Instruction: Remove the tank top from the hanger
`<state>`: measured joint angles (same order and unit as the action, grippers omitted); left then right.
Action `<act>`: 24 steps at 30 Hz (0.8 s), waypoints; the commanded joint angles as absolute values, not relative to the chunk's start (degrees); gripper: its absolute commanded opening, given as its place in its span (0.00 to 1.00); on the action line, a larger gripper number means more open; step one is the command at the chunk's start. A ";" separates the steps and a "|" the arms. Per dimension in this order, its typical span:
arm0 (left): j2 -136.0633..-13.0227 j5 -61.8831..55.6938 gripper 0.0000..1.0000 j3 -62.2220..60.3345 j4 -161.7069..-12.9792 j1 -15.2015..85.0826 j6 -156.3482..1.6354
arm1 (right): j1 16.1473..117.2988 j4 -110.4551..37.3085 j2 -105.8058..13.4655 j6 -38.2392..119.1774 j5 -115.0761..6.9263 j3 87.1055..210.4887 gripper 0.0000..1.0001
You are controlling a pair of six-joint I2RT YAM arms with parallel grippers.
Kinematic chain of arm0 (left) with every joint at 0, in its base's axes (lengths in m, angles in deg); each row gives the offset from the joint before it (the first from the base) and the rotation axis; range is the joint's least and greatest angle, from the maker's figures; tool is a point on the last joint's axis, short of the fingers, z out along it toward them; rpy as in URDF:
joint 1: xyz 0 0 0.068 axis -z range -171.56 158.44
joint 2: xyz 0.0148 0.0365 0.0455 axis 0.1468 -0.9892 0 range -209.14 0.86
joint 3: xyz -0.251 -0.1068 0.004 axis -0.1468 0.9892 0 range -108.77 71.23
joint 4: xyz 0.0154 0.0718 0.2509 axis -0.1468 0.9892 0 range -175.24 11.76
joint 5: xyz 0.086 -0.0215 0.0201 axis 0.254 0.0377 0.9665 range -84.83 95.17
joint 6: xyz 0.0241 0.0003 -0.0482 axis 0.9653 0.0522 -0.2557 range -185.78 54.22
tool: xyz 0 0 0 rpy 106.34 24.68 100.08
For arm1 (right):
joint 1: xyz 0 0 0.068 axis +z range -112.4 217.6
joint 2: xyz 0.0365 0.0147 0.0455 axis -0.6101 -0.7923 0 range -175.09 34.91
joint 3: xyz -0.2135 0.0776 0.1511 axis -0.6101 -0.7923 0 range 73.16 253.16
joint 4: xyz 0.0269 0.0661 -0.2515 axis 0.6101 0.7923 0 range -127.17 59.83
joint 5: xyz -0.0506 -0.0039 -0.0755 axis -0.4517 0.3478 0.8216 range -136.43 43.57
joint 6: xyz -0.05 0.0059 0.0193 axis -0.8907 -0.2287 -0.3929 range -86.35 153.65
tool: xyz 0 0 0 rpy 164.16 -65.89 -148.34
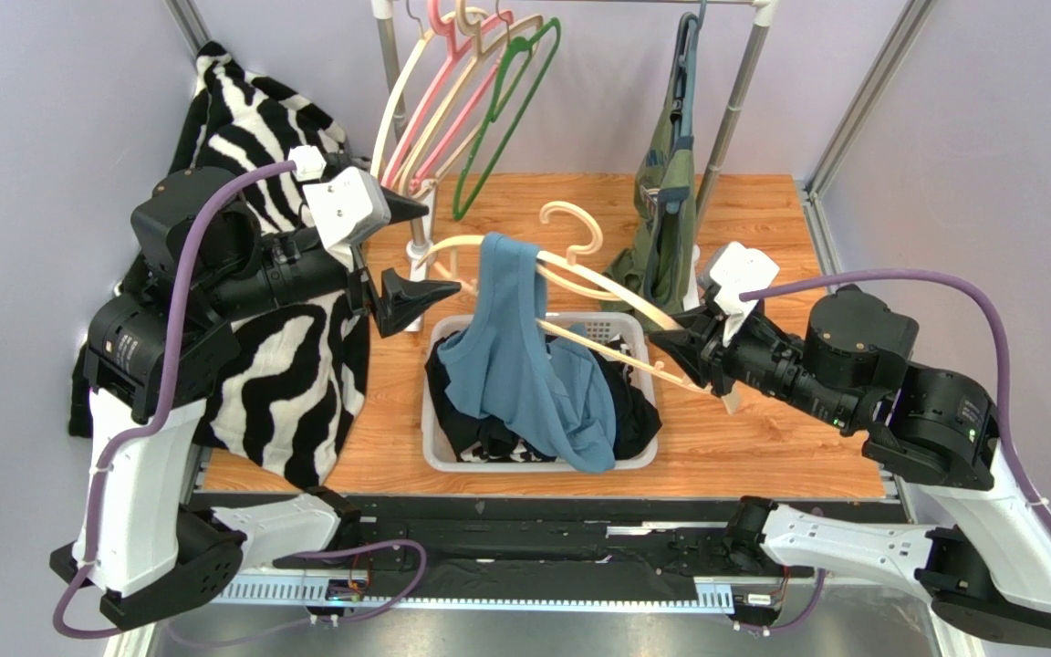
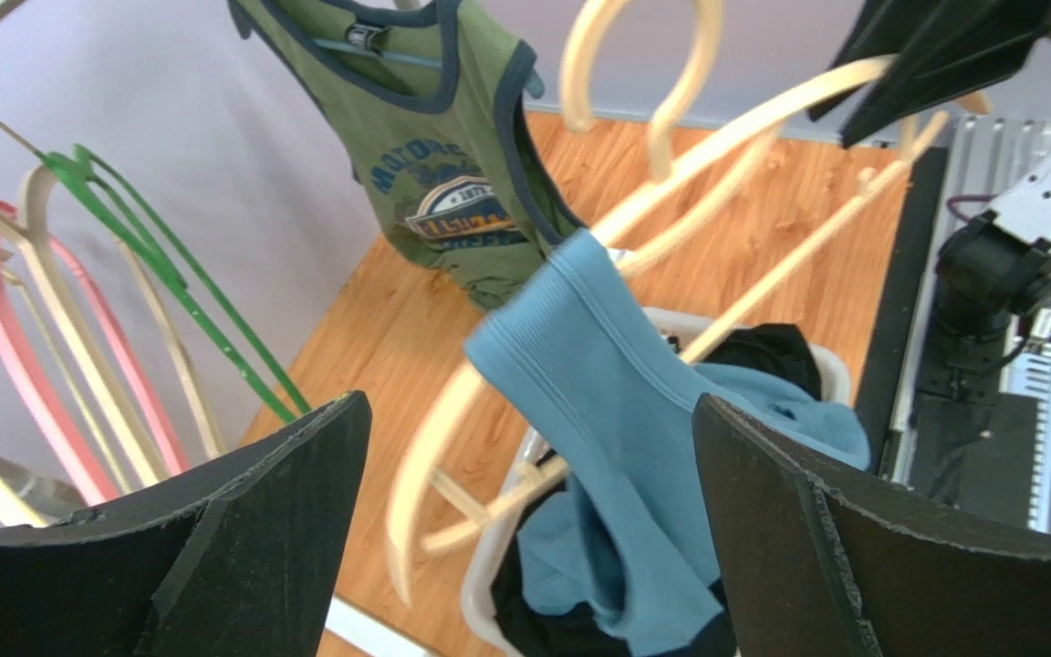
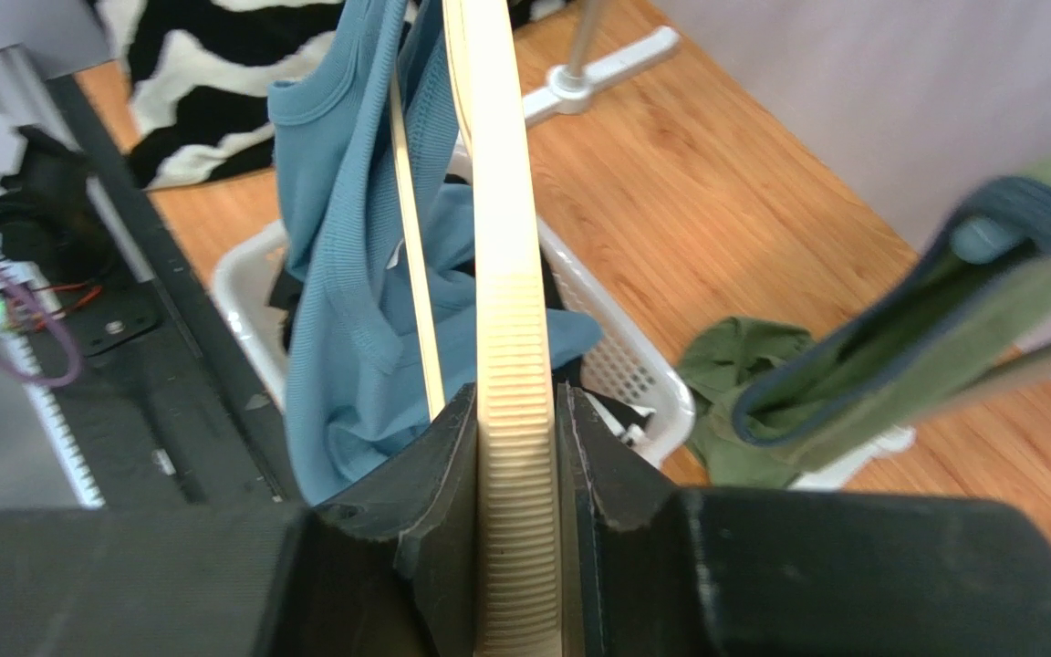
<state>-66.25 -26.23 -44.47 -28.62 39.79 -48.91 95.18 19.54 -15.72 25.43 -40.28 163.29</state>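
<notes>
Left gripper (image 1: 415, 253): centre left of the overhead view, fingers spread wide, holding nothing.
Tank top (image 1: 511, 342): blue, middle of the frame. Its top is draped over the hanger's left end and its body hangs down into a white basket (image 1: 634, 459).
Hanger (image 1: 600, 288): cream. Its long axis slants from centre left down to the right.
Right gripper (image 1: 682, 349): right of centre, pinching the hanger's lower right end between pressed-together fingers.
Key relation: the draped top sits just right of the left gripper, framed between its open fingers in the left wrist view. The left arm is the nearer one.
Hard to see: the hem is buried among dark clothes (image 1: 634, 411). I cannot tell whether both straps loop the hanger. The hanger is blurred in the left wrist view.
</notes>
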 commanded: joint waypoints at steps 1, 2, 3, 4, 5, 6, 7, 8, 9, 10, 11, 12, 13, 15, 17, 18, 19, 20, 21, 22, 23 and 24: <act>-64.18 -29.81 0.89 -40.41 -30.83 39.64 -53.29 | 95.25 10.39 -10.19 26.36 -31.14 161.24 0.00; -63.91 -30.42 0.86 -39.35 -30.92 39.64 -53.91 | 95.34 8.47 -9.48 26.19 -30.88 159.75 0.00; -63.65 -31.04 0.84 -37.08 -31.10 39.64 -54.96 | 95.25 7.75 -9.04 25.75 -30.96 159.39 0.00; -63.56 -30.96 0.81 -36.01 -31.71 39.64 -55.66 | 95.25 7.48 -8.77 25.48 -31.40 159.12 0.00; -63.47 -30.35 0.80 -34.87 -32.41 39.64 -56.80 | 95.34 7.74 -8.95 25.39 -31.93 159.38 0.00; -63.47 -29.73 0.79 -32.94 -33.03 39.64 -58.81 | 95.34 8.18 -9.21 25.48 -32.19 159.64 0.00; -63.47 -29.81 0.77 -32.14 -33.82 39.64 -59.44 | 95.34 8.53 -9.56 25.57 -32.37 159.91 0.00; -63.73 -29.73 0.76 -31.44 -34.26 39.64 -59.97 | 95.34 8.88 -9.82 25.66 -32.72 160.17 0.00; -63.74 -29.73 0.76 -30.30 -34.96 39.64 -61.37 | 95.34 8.80 -9.74 25.74 -33.07 159.91 0.00; -64.00 -29.81 0.80 -30.03 -35.75 39.64 -61.90 | 95.34 8.45 -9.56 25.92 -33.51 159.65 0.00; -64.78 -30.16 0.82 -29.94 -36.10 39.73 -62.87 | 95.34 8.10 -9.30 26.09 -34.21 159.30 0.00; -65.40 -30.95 0.86 -30.37 -36.28 39.73 -63.22 | 95.34 8.01 -9.30 26.18 -34.57 158.86 0.00; -66.10 -31.57 0.89 -30.72 -36.28 39.73 -63.40 | 95.34 8.01 -9.30 26.62 -34.48 158.94 0.00; -68.30 -33.32 0.95 -31.86 -36.20 39.91 -63.49 | 95.34 8.71 -9.47 26.97 -35.18 158.94 0.00; -70.49 -33.07 0.97 -32.57 -36.11 41.21 -62.36 | 95.34 9.58 -9.82 27.50 -35.44 159.03 0.00; -71.03 -31.93 0.98 -33.01 -36.11 41.66 -62.00 | 95.34 9.76 -10.00 27.68 -35.53 159.12 0.00; -71.47 -31.58 0.98 -33.27 -36.11 42.01 -61.74 | 95.34 9.94 -9.74 27.76 -35.62 159.21 0.00; -72.69 -31.57 0.98 -33.80 -36.11 42.80 -61.30 | 95.34 10.03 -9.65 27.94 -35.80 159.12 0.00; -73.22 -31.48 0.98 -34.15 -36.02 43.07 -61.21 | 95.43 10.03 -9.39 27.94 -35.89 159.03 0.00; -74.10 -31.31 0.98 -34.59 -36.19 43.68 -61.21 | 95.34 10.12 -9.21 28.03 -36.24 159.12 0.00; -74.54 -31.48 0.98 -35.46 -36.28 43.77 -61.29 | 95.34 10.20 -9.12 28.03 -36.59 159.12 0.00; -74.90 -31.48 0.95 -35.91 -36.28 44.03 -61.21 | 95.34 10.38 -9.21 28.12 -36.85 159.47 0.00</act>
<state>-73.88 -30.78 -31.99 -34.08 42.92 -61.07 95.16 14.40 -10.04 26.78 -35.12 158.33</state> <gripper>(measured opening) 0.980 0.237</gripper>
